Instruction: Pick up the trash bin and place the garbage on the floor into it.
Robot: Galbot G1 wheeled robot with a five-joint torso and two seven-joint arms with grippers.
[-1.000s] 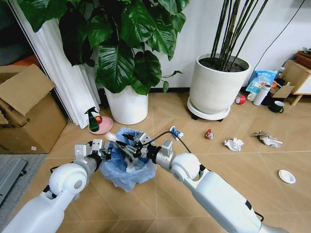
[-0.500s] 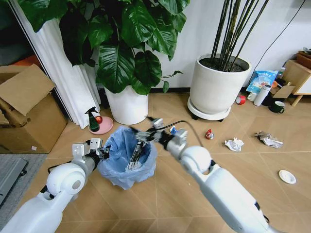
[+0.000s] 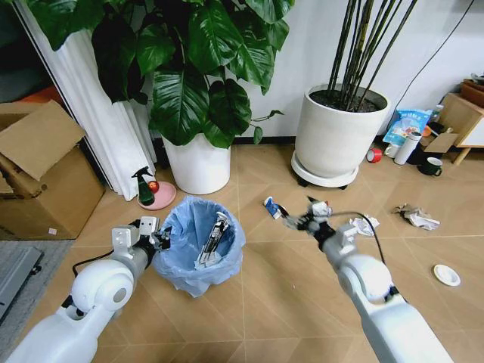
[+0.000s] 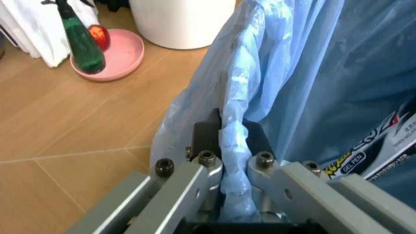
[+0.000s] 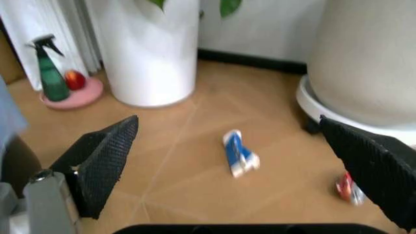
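The trash bin stands on the tiled floor just in front of the robot's left side, lined with a crinkly light-blue bag, and a dark tube-like wrapper with white print leans inside it. The left gripper is at the bin's near-left rim; in the left wrist view its fingers are clamped on a fold of the blue bag at the trash bin rim.

The right gripper hangs over the floor to the right of the bin, well apart from it. In the right wrist view its two dark fingers stand wide apart with nothing between them, and a small blue-white wrapper lies on the tiles between them in the picture; that blue-white wrapper sits near the gripper in the head view. A red-white bit lies farther off by the round base of the big white pot.

More litter lies to the right: a crumpled paper wad just past the right arm, another wad beyond it, and a white round lid nearer the robot. A green spray bottle stands on a pink dish beside the smaller white plant pot.
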